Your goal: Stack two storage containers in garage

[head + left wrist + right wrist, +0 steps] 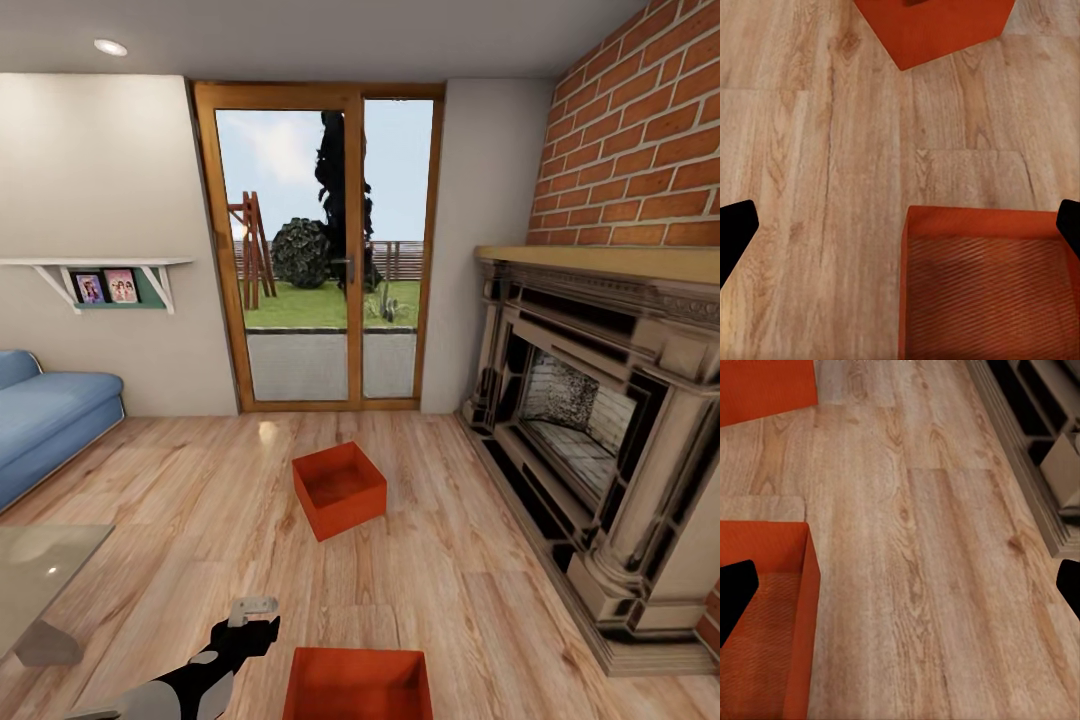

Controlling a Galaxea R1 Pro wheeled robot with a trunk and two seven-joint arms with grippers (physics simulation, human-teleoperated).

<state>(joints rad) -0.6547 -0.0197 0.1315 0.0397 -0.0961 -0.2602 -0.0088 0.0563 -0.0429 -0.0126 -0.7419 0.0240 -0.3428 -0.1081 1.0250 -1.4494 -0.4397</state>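
Note:
I am in the living room with its light wood plank floor (pixel 470 590). One orange-red open-topped storage container (pixel 339 490) stands on the planks before the glass doors. The other storage container (pixel 358 685) sits close below me at the head view's bottom edge. My left gripper (pixel 252 610) hovers just left of that near container (pixel 986 289), open and empty, and the far container (pixel 934 26) lies beyond it. My right gripper (pixel 900 585) is open over bare planks, with the near container (pixel 765 622) off to one side and the far container (pixel 765 390) ahead.
A brick fireplace (pixel 600 420) fills the right wall, and its base (pixel 1042 450) runs near my right gripper. A blue sofa (pixel 50 415) and a glass table (pixel 40 580) stand at the left. Wood-framed glass doors (pixel 320 250) are straight ahead.

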